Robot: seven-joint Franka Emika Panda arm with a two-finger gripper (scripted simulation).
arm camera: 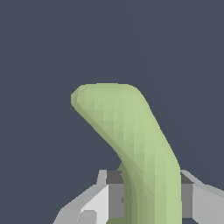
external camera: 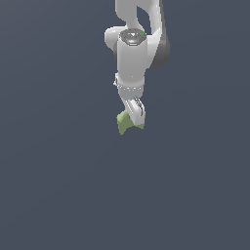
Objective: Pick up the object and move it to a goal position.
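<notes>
Hand (arm camera: 148,194) clamped on object (arm camera: 131,140): matte light-green, faceted, curved piece bending past fingers (arm camera: 114,194).

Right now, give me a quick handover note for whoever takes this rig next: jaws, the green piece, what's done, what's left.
Gripper: jaws shut on the green piece, seen clamped from both sides in the wrist view.
Green piece: held below the arm, most of it sticking out past the fingers; whether it is clear of the floor cannot be told.
Done: the grasp.
Left: carry it to the goal. No goal marker shows in either view, so its place is unknown.
</notes>
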